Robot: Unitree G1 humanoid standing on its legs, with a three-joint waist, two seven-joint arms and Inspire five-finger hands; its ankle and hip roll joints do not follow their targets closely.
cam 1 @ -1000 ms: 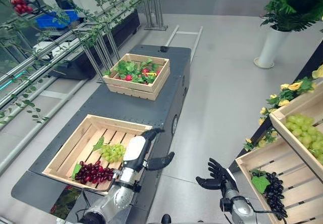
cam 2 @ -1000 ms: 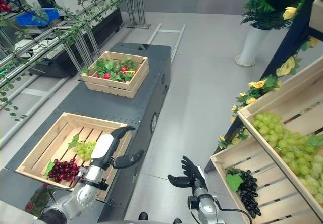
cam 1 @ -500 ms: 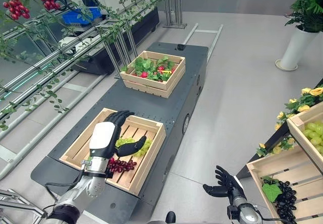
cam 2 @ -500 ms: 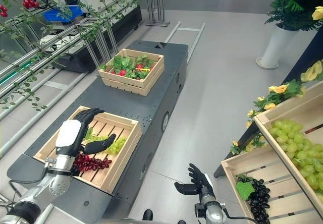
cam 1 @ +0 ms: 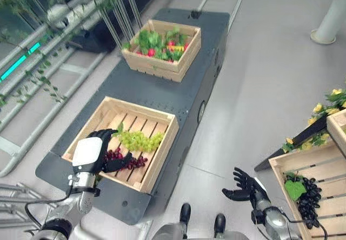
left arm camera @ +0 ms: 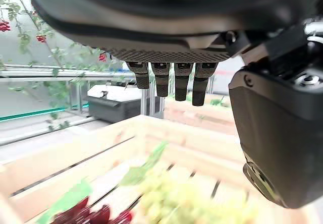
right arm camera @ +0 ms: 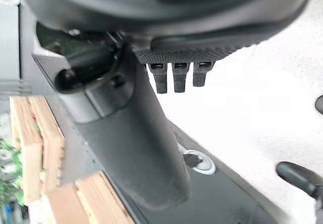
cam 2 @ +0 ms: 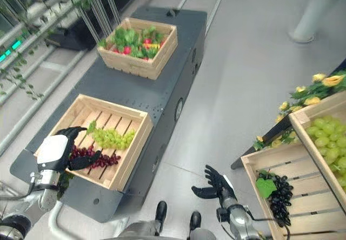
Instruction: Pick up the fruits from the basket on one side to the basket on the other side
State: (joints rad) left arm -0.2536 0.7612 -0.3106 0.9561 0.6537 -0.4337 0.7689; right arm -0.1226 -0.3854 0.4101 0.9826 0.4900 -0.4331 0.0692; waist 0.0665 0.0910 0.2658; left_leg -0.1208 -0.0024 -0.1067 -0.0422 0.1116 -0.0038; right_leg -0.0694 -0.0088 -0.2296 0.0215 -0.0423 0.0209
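Note:
A wooden crate (cam 1: 164, 144) on the dark cart holds a green grape bunch (cam 1: 138, 140) and a dark red grape bunch (cam 1: 127, 161). My left hand (cam 1: 89, 152) hovers over the crate's near left part, open, its thumb just above the red grapes and nothing in it. In the left wrist view its fingers (left arm camera: 171, 82) stand straight above the green grapes (left arm camera: 176, 199) and red grapes (left arm camera: 96, 216). My right hand (cam 1: 244, 183) is open over the floor, left of a lower shelf crate (cam 1: 286, 167) that holds black grapes (cam 1: 311, 194).
A second crate (cam 1: 162, 48) with leafy greens and red fruit stands at the cart's far end. An upper shelf crate on the right holds green grapes (cam 2: 330, 137). Yellow flowers (cam 1: 324, 97) edge the shelf; metal racks with vines run along the left.
The camera has tilted down. My left hand has moved from over the green grapes toward the crate's near left, over the red grapes. The right hand has barely moved.

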